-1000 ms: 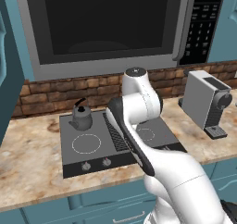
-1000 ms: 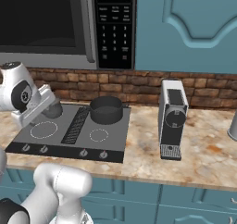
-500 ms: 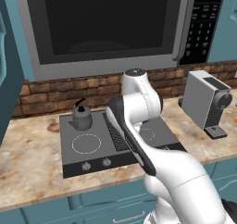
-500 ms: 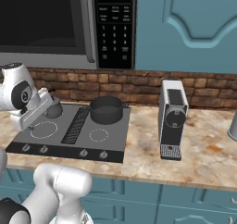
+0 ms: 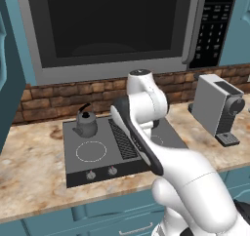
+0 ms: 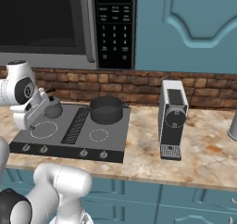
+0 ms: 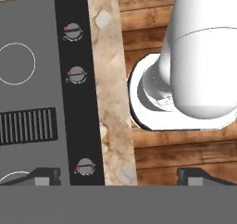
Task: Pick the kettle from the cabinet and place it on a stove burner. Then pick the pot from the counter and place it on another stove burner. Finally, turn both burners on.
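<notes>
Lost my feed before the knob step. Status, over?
Gripper open, empty, above the cooktop's front knobs. Kettle and pot both sit on back burners. Nothing blocking the knobs.

Cooktop (image 6: 115, 135) on bench (image 6: 203, 149), below microwave (image 5: 112, 28). Kettle (image 5: 86, 124) on rear left burner; pot (image 6: 106, 109) on rear right burner. Front left burner (image 5: 91, 151) and front right burner (image 6: 98, 135) bare. Knobs (image 6: 83, 152) along cooktop's front edge. Coffee machine (image 6: 172, 119) on bench, right of cooktop. Brick wall (image 6: 203, 91) behind.
</notes>
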